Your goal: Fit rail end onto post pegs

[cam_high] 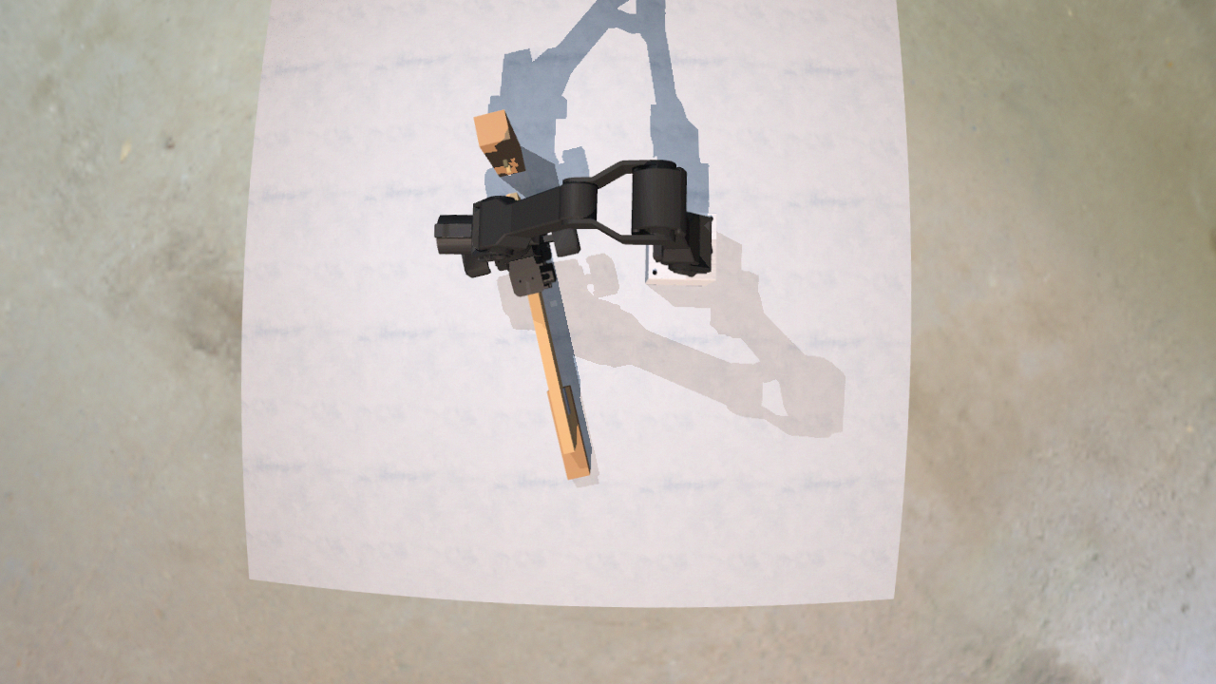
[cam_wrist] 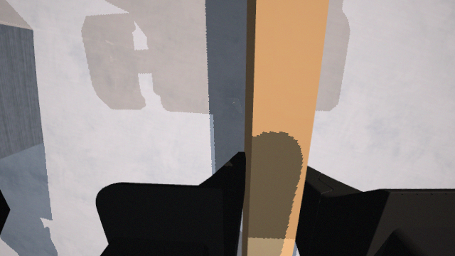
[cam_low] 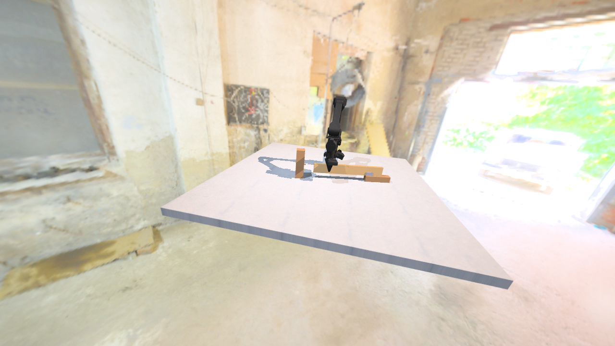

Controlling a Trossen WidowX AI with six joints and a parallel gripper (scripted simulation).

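Observation:
My gripper [cam_low: 329, 168] [cam_wrist: 259, 158] is shut on the wooden rail [cam_high: 546, 340] [cam_low: 356, 168] [cam_wrist: 288, 71], with one finger on each side near its post end. The rail looks about level in the exterior view, its near end raised off the table. A gap separates that end from the upright post [cam_high: 490, 129] [cam_low: 300, 163]. The rail's far end is over the low footboard block [cam_high: 577, 465] [cam_low: 380, 179]; how it sits in the bracket is too small to tell. The pegs are tiny in the top view, and the holes in the rail's end are hidden.
The robot's pale base [cam_high: 680, 276] stands to the right of the rail in the top view. The black arm [cam_high: 535, 212] [cam_low: 336, 122] reaches over the rail and hides part of its post end from above. Arm shadows cross the table [cam_high: 765, 510] [cam_low: 322, 206].

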